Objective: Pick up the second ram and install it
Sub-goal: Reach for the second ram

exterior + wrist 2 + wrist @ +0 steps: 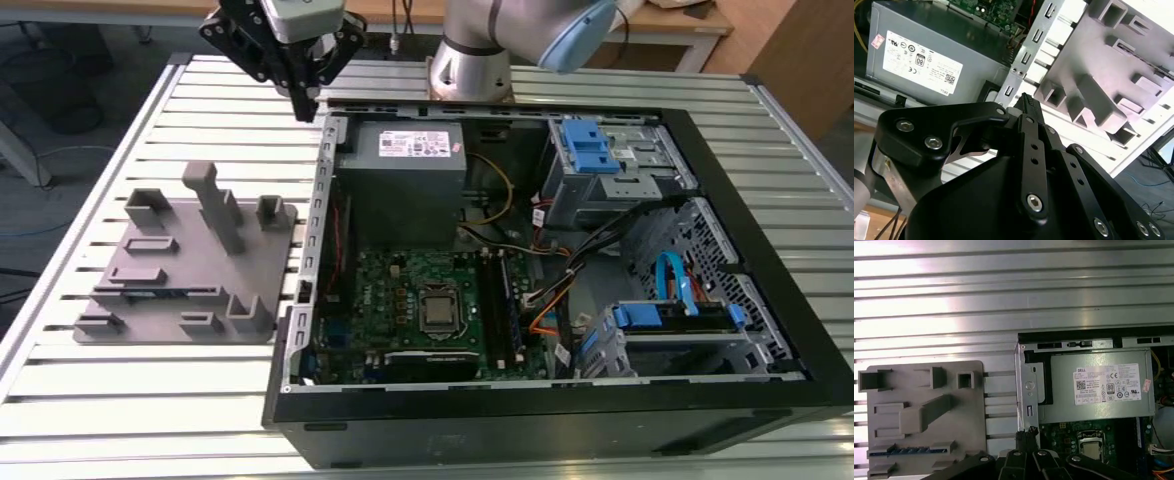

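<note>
Black claw [307, 105] hangs over the far edge of the slatted metal bench [134, 400], just off the far corner of the open black PC case [561, 420]. The fingers look pinched together with nothing between them. The slim blue ram stick [896, 451] sits on edge in a slot of the grey plastic holder tray [187, 270] by the bench's left edge, probably so it can be pinched from above. The case lies on its side so the green motherboard [400, 280] faces up.

The pincer [1027, 431] is cut off by the first wrist view's edge beyond its tips. Well to its side, the second ram [900, 451] shows just a blue edge above its slot in the gray holder [969, 405]; the rest is hidden.
</note>
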You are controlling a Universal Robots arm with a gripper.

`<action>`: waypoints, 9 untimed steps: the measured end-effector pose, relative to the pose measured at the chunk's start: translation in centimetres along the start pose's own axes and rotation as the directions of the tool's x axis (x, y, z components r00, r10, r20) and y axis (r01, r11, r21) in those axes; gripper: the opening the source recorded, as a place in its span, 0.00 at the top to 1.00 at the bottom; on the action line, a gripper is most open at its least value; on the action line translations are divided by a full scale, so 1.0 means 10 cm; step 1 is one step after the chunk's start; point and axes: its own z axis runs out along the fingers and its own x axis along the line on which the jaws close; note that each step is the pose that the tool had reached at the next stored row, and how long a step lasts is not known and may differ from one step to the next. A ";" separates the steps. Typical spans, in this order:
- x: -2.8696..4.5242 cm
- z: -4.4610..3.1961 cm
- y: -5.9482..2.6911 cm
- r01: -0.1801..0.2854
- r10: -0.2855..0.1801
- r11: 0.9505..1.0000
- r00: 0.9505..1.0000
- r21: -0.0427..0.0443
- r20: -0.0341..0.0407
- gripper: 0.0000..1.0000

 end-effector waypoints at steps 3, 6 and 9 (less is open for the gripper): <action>0.073 0.001 -0.006 0.000 0.000 1.000 1.000 0.000 0.000 0.89; 0.173 -0.001 -0.014 0.000 0.000 1.000 1.000 0.000 0.000 0.89; 0.308 -0.002 -0.024 0.000 0.000 1.000 1.000 0.000 0.000 0.89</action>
